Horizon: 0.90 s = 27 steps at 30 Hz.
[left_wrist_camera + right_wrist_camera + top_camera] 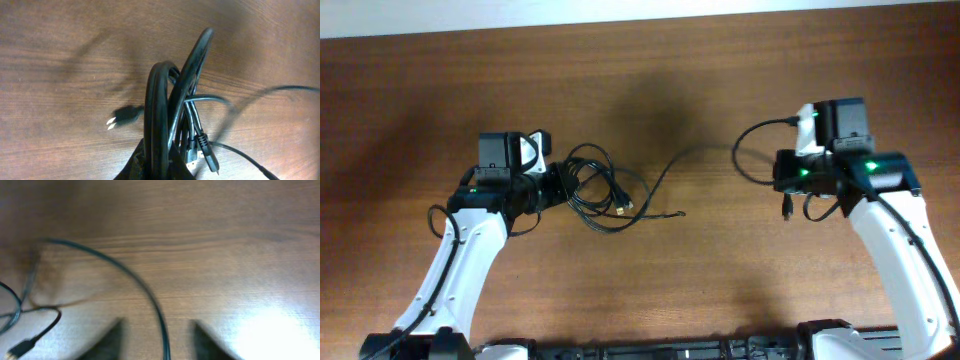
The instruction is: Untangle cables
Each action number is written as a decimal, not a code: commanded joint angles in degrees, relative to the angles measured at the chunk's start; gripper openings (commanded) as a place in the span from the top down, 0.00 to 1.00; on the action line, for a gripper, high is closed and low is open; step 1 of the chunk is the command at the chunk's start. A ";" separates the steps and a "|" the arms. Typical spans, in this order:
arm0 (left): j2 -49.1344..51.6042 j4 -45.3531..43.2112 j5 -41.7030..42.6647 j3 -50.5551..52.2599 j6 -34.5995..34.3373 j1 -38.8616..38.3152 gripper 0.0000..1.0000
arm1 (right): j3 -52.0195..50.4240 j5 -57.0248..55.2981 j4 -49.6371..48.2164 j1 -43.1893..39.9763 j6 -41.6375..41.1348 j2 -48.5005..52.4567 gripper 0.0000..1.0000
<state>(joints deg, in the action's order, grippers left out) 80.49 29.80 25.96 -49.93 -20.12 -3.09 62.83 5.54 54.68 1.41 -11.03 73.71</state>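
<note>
Right against my left wrist lens is the coiled bundle (162, 110) of cables: several black loops standing on edge and rising out of my left gripper (157, 166), whose fingers are clamped on the base of the loops. A plug (122, 117) with two bright prongs lies on the table (60, 90) just beside the loops, and a second connector (202, 145) hangs among the strands. From overhead, the bundle fans out just to the right of that gripper, near the middle-left of the table. One long cord (670, 167) leaves it and runs across toward my right gripper (159, 342). Its fingers stand well apart with the cord passing between them and touching neither, so I read that gripper as open rather than pinching, though the wrist view is blurred. As I judge it, the task is partly done. One cord is drawn out of the knot and spans the gap between my arms, and a thin strand (660, 213) trails free on the wood. The remaining loops are wound through one another and need separating. The drawn-out cord's long axis runs left to right across the table, climbing slightly toward the far edge as it nears my right side, then curling into a loop there. The bundle's loops point away from my left fingers toward the table's centre.
</note>
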 commanded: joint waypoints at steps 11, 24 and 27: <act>-1.11 -12.57 34.42 -0.15 17.16 -5.38 1.00 | 0.83 20.33 -4.13 15.37 10.43 7.96 0.04; -1.11 -14.16 22.40 -0.15 11.69 -5.38 1.00 | 0.83 -16.11 4.24 18.82 -22.16 13.14 0.96; -1.11 -14.12 20.72 -0.15 10.64 -5.40 1.00 | 0.83 -12.94 6.01 18.82 -23.21 13.14 0.54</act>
<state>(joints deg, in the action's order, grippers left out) 80.49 15.97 50.98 -49.82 -7.55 -9.02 63.24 -1.87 60.07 20.32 -28.32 86.52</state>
